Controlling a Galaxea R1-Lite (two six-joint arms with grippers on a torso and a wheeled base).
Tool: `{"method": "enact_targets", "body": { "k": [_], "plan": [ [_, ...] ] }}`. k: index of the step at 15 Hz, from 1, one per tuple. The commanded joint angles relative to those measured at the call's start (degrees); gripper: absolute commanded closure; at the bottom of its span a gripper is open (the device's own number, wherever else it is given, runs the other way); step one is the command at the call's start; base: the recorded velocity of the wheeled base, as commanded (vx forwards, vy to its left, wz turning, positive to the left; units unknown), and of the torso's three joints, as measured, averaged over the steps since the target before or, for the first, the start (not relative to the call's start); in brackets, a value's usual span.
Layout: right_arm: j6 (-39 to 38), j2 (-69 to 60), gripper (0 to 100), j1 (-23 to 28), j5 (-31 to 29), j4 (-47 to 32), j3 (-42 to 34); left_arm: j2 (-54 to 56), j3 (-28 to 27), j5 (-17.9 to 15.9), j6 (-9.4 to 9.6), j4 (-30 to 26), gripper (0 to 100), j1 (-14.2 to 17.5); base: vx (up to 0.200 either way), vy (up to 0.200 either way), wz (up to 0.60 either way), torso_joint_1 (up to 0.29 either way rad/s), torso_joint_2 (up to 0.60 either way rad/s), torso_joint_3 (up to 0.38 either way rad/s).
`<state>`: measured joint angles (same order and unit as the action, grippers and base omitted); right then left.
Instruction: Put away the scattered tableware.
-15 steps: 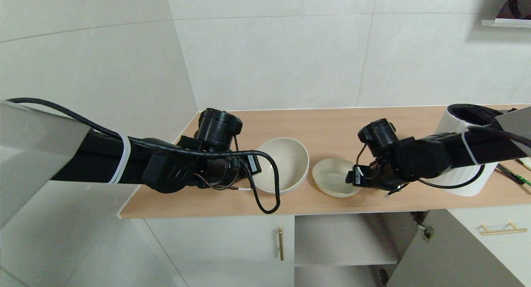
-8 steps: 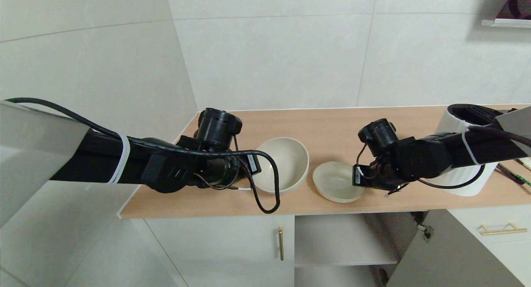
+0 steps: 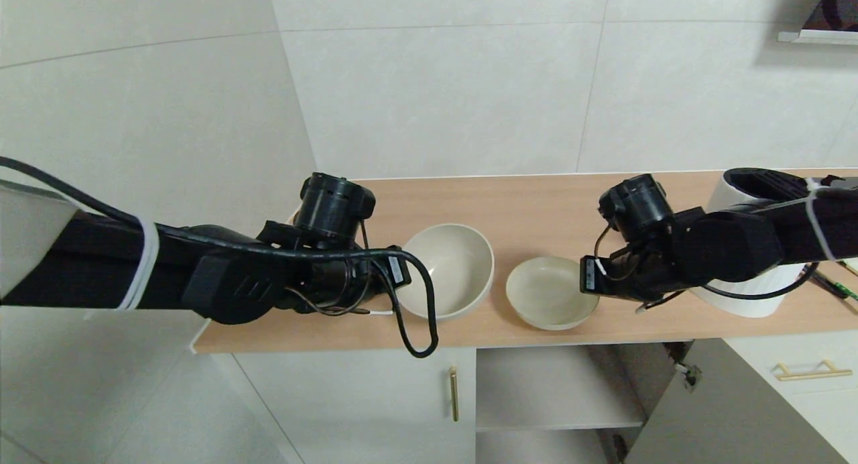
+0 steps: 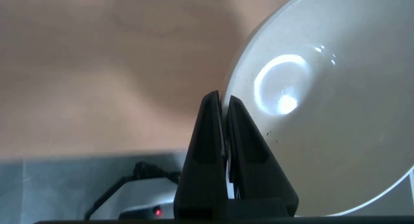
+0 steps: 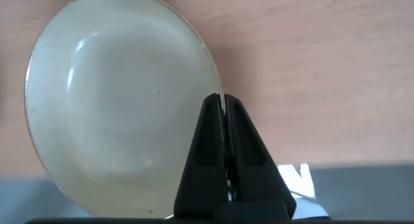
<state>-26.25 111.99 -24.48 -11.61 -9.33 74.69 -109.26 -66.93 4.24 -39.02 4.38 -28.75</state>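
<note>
Now my left gripper [image 4: 223, 102] is pinched tight on the rim of the larger cream bowl [image 3: 450, 269]. My right gripper [image 5: 224, 101] is pinched on the rim of the smaller bowl [image 3: 546, 300]. Both bowls are side by side over the wooden counter [image 3: 536, 209], near its front edge, above an open cabinet shelf [image 3: 549, 390].

Big bowl [image 4: 323, 101]: rim runs off the left wrist picture's edges. Head view: small bowl [image 3: 546, 302] right rim hidden behind right claw [image 5: 224, 102]. White container [image 3: 751, 306] half covered by right arm [image 3: 737, 249]. Left claw [image 4: 223, 102] tips buried behind its wrist.
</note>
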Motion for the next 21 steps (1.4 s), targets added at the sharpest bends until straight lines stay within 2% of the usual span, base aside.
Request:
{"method": "enact_targets", "body": {
  "k": [1, 2, 4, 6, 7, 12, 17, 21],
  "plan": [
    [0.58, -12.15, 100, -0.04, 6.07, 0.01, -7.1, 5.82, 3.56, -0.02, 0.09, 0.11, 100, -0.08, 0.0, 0.0, 0.0, 0.0, 0.0, 0.0],
    [1.2, -16.55, 100, -0.04, 9.14, -0.08, -9.39, 8.01, 4.79, -0.02, 0.17, 0.02, 100, -0.08, 0.0, 0.0, 0.0, 0.0, 0.0, 0.0],
    [2.78, -22.17, 100, -0.04, 10.9, -1.22, -13.34, 12.15, 8.65, -0.02, 1.4, 0.02, 100, 0.01, 0.0, 0.0, 0.0, 0.0, 0.0, 0.0],
    [5.24, -24.46, 100, -0.13, 10.9, -2.01, -17.12, 16.54, 12.79, -0.38, 4.48, 0.11, 100, -0.08, 0.0, 0.0, 0.0, 0.0, 0.0, 0.0],
    [5.42, -25.42, 100, -0.13, 10.9, -1.75, -18.71, 17.51, 13.58, -0.38, 5.45, 0.19, 100, -0.08, 0.0, 0.0, 0.0, 0.0, 0.0, 0.0],
    [5.68, -29.11, 100, -0.31, 10.37, -0.69, -23.1, 16.54, 14.46, -0.38, 5.8, 0.19, 100, -1.31, 0.0, 0.0, 0.0, 0.0, 0.0, 0.0],
    [6.73, -29.38, 100, -0.39, 10.29, -0.43, -23.89, 16.01, 14.81, -0.29, 5.71, 0.19, 100, -2.02, 0.0, 0.0, 0.0, 0.0, 0.0, 0.0],
    [6.73, -28.94, 100, -0.31, 10.29, -0.43, -23.89, 15.05, 14.81, -0.29, 5.71, 0.19, 100, -2.37, -0.15, 0.0, 0.0, 0.001, 0.0, 0.001]
  ]
}}
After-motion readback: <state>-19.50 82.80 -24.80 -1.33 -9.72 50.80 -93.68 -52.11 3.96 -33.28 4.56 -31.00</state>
